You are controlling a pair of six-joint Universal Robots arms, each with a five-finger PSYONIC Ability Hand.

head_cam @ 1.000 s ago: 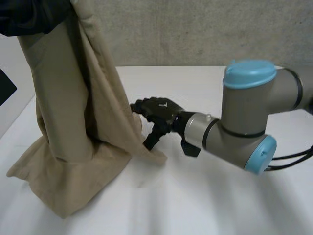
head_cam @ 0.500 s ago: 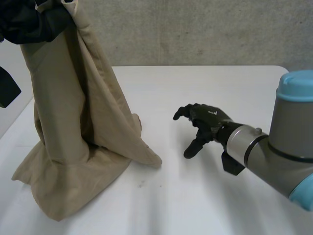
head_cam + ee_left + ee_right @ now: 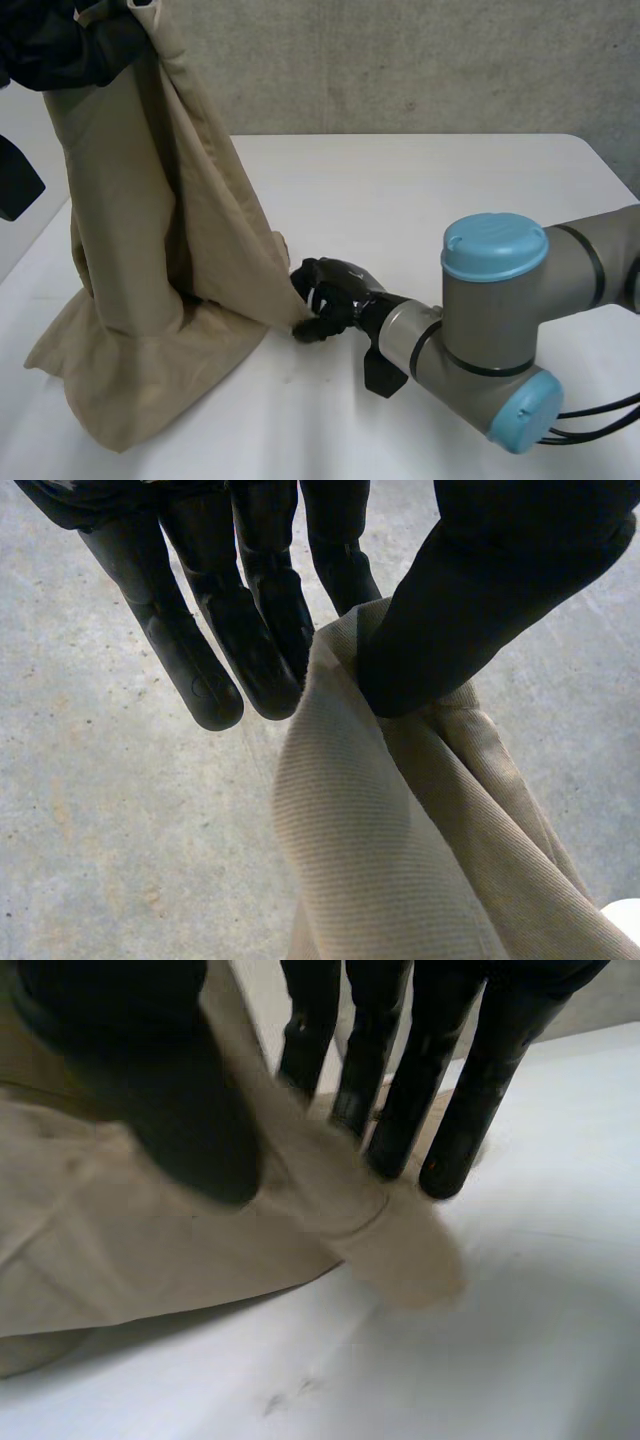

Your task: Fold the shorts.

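Note:
The tan shorts (image 3: 150,250) hang from my left hand (image 3: 60,45), raised high over the table's left side, and their lower part rests crumpled on the white table (image 3: 450,190). In the left wrist view the thumb (image 3: 480,600) and fingers pinch a gathered edge of the shorts (image 3: 400,860). My right hand (image 3: 335,295) is low on the table at the shorts' near right corner. In the right wrist view that corner (image 3: 400,1250) runs between the thumb (image 3: 150,1080) and the fingers (image 3: 400,1110), which close on it.
My right arm's elbow (image 3: 490,330) lies low across the table's front right. A grey concrete wall (image 3: 420,60) stands behind the table. The table's left edge runs close beside the shorts, and a black part of my raised left arm shows above it.
My right hand was at the shorts' corner, drew back to the right, and has now returned to it with its fingers closing. The left hand and the hanging shorts have barely moved.

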